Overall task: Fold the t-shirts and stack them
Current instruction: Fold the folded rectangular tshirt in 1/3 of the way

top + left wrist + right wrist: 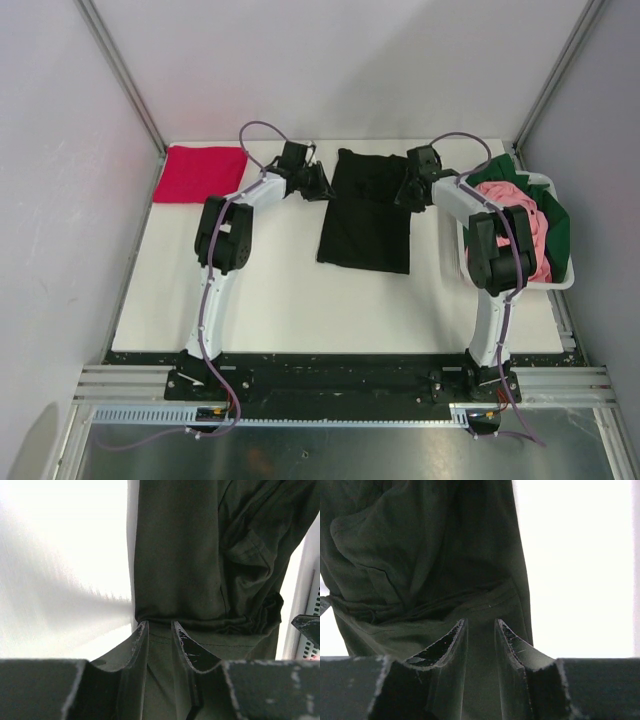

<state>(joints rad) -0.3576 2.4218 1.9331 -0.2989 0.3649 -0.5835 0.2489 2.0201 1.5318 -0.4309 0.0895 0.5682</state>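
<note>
White tabletop point(280, 290): black t-shirt point(365, 215) lies just left of the basket point(548, 287). Left tool point(160, 625) and right tool point(481, 622), jaws narrow at its side edges, grip unclear; best draw both corners nearward evenly.

1. Setting: a robotics lab cell. Plain white panels point(350, 60) in metal posts point(120, 75) wall in a white table point(290, 300).
2. Left arm point(222, 240) and right arm point(495, 250) stand bolted to aluminium rails point(120, 382) at its near edge, beside a slotted cable duct point(340, 424).
</note>
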